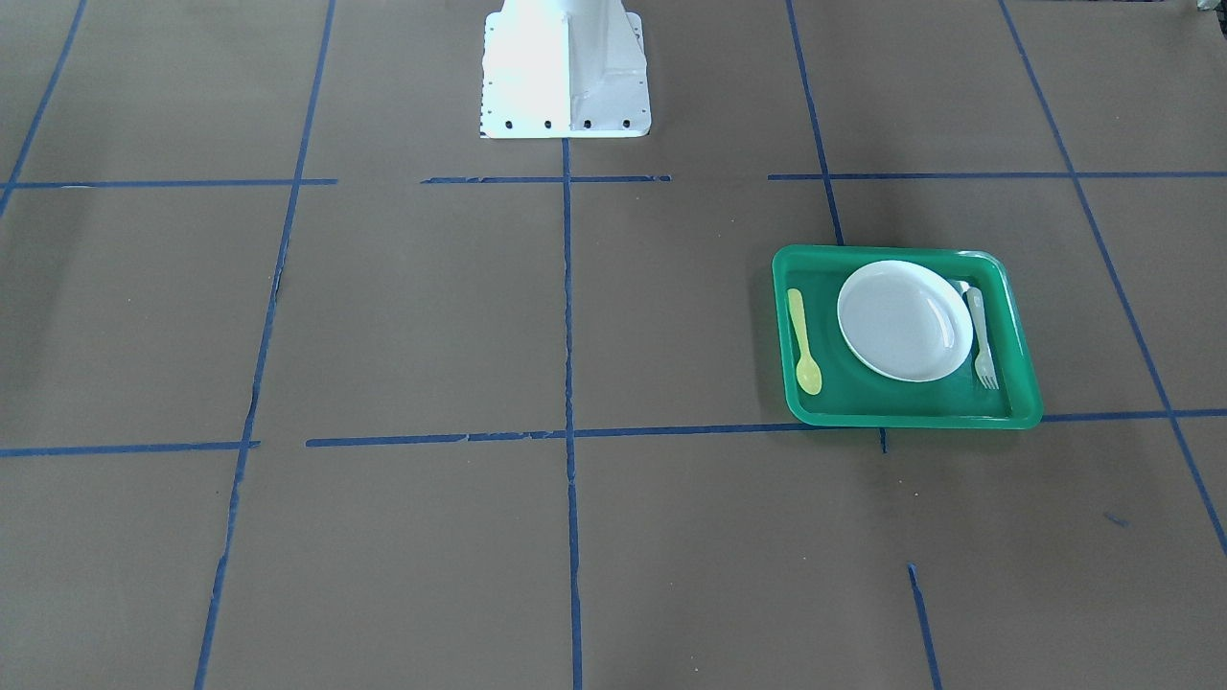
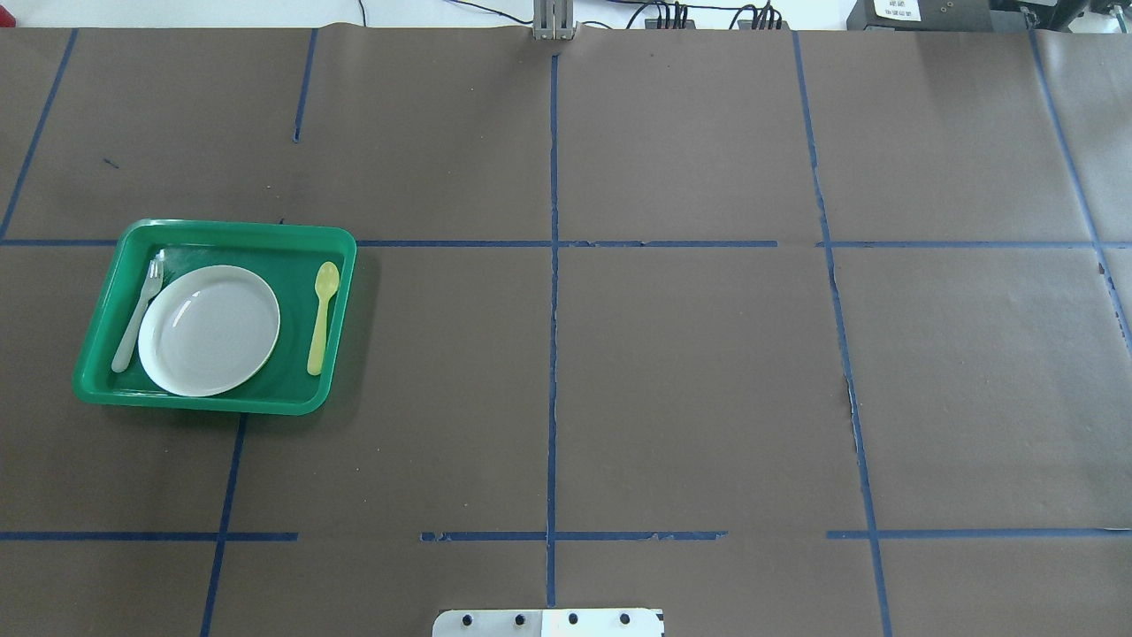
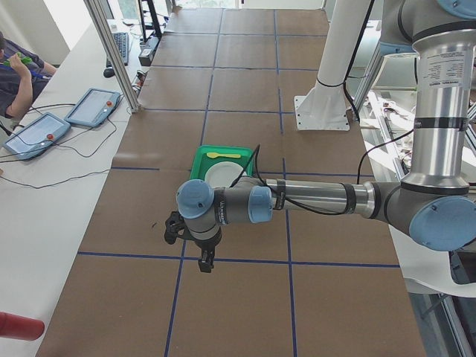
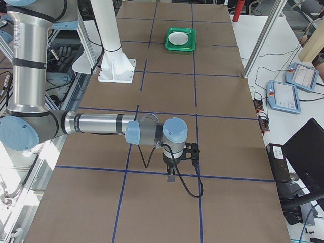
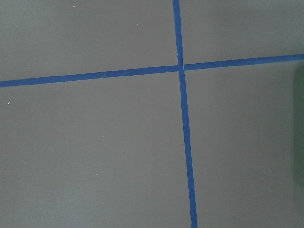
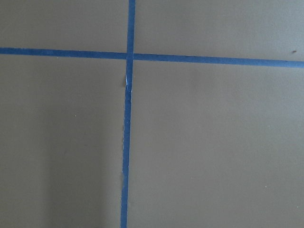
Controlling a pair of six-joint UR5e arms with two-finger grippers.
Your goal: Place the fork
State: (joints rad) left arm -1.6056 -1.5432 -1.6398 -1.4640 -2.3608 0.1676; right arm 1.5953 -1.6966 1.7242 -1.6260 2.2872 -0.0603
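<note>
We find the fork (image 2: pixel 140 308) in the tray (image 2: pixel 221 232), near the table's left edge. Whether the left gripper (image 3: pixel 205 263) and the right gripper (image 4: pixel 171 177) are spread, we cannot tell.

You have a green rectangular plastic tray (image 2: pixel 203 403) on the brown paper-covered table (image 2: pixel 690 380), which is marked with a blue tape grid (image 2: pixel 553 354). A round white plastic plate (image 2: pixel 210 329) sits in the tray. A yellow plastic spoon (image 2: pixel 321 320) lies beside the plate, not touching it.
</note>
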